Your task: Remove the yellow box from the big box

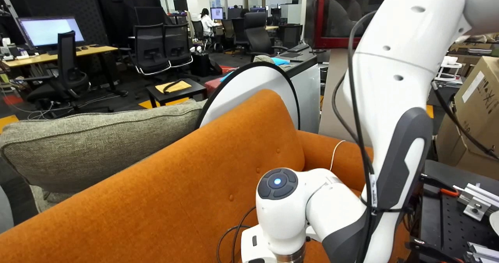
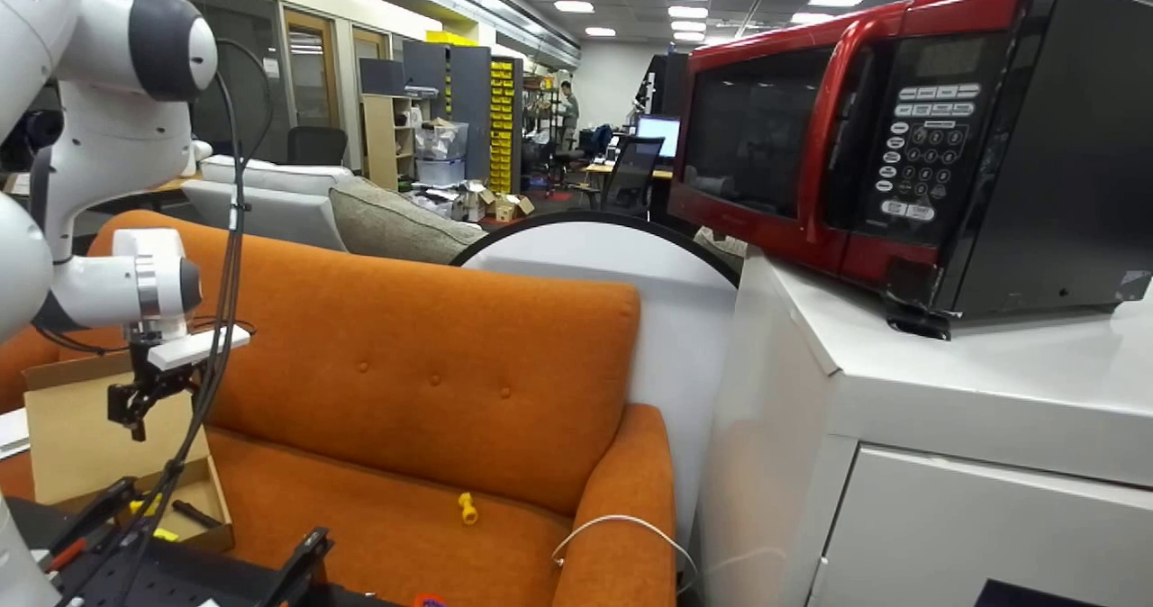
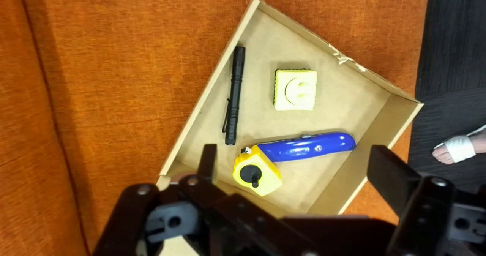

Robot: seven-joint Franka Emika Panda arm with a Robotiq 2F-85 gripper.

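The big box is an open cardboard box on the orange sofa; its raised lid shows in an exterior view. The yellow box, a small square block with a smiling face, lies inside near the middle. A yellow tool with a black crank lies near a corner, touching a blue utility knife. A black penlight lies along one wall. My gripper is open and empty above the box, its fingers wide apart. It also shows over the box in an exterior view.
The orange sofa has a backrest behind the box. A small yellow object lies on its seat. A black perforated table with clamps stands beside it. Cables hang along the arm. A red microwave stands on a white cabinet.
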